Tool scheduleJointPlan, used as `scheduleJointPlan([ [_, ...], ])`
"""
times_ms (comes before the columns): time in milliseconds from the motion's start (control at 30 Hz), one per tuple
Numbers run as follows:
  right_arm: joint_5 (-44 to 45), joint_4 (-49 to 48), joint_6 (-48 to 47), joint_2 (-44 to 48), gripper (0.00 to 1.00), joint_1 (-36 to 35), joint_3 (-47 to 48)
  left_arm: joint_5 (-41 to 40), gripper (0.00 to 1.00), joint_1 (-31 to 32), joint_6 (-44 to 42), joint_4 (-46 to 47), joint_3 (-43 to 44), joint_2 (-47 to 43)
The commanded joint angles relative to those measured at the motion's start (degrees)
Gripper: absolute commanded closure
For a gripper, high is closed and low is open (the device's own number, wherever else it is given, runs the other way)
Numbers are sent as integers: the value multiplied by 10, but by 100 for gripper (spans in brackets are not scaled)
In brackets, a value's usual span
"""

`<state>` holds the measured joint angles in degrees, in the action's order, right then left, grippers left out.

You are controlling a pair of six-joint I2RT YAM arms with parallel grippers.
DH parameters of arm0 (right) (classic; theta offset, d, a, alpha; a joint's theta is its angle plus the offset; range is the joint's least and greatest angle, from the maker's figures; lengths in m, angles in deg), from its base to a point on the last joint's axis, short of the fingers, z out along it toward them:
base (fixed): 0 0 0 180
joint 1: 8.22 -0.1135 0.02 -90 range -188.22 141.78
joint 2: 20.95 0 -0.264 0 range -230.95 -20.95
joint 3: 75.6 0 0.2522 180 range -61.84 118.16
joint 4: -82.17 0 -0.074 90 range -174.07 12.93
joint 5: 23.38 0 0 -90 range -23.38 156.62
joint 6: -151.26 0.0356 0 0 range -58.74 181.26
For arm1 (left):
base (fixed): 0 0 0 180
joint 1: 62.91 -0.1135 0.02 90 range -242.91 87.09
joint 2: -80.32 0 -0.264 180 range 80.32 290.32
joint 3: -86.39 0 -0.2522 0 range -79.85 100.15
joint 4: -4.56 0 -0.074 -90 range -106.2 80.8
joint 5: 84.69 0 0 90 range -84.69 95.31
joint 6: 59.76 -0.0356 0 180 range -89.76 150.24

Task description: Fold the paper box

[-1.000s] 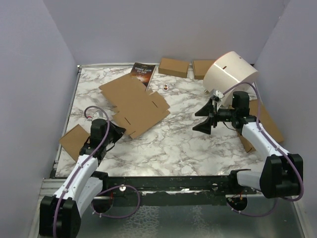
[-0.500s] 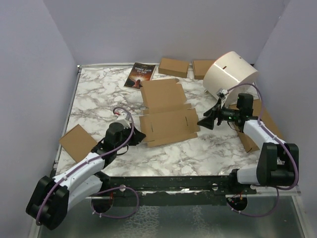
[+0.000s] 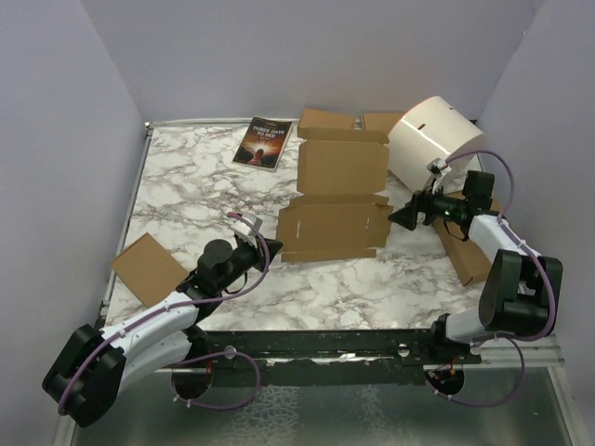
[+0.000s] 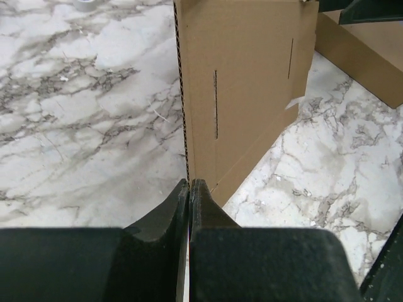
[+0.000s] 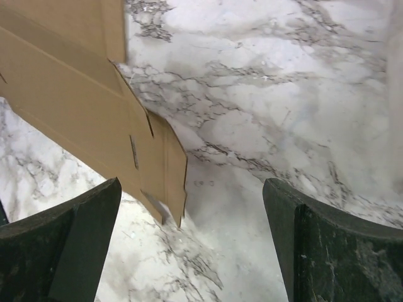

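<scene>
The paper box (image 3: 335, 200) is a wide brown die-cut sheet with slots and tabs, held up open above the middle of the marble table (image 3: 186, 177). My left gripper (image 3: 270, 251) is shut on its near left corner; in the left wrist view the jaws (image 4: 189, 184) pinch the corrugated edge and the sheet (image 4: 245, 82) stretches away from them. My right gripper (image 3: 402, 218) stands open at the sheet's right edge. In the right wrist view a corner tab of the sheet (image 5: 167, 176) reaches in between the wide-apart fingers (image 5: 75, 239), touching neither.
A book (image 3: 264, 142) and small brown boxes (image 3: 327, 122) lie at the back. A big white drum (image 3: 437, 139) stands back right, over the right arm. Flat brown cardboard (image 3: 468, 255) lies at the left edge (image 3: 147, 268) and under the right arm.
The left arm has dragged the sheet to the right and turned it square to the table. The right gripper drew back to the right and now sits at the sheet's right edge.
</scene>
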<state>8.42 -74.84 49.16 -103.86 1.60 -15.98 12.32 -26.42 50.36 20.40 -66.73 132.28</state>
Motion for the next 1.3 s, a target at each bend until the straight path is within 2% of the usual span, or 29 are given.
scheduleJointPlan([
  [0, -22, 10, -33, 20, 5, 16, -3, -6, 100, 2, -51, 66, -12, -6],
  [233, -96, 15, -39, -27, 10, 16, -3, 3, 100, 4, -58, 88, -18, 4],
  [500, -146, 12, -46, -68, 21, 10, 4, 36, 100, 4, -50, 123, -25, 16],
  [867, -149, 4, -55, -81, 39, 0, 10, 67, 100, 4, -38, 156, -29, 32],
  [967, -149, 0, -56, -76, 49, -1, 8, 70, 100, 5, -35, 159, -29, 35],
  [1167, -139, -2, -61, -61, 83, -1, 8, 71, 100, 5, -28, 160, -28, 38],
  [1267, -131, 11, -76, -46, 95, -1, 12, 58, 100, 5, -25, 142, -22, 34],
])
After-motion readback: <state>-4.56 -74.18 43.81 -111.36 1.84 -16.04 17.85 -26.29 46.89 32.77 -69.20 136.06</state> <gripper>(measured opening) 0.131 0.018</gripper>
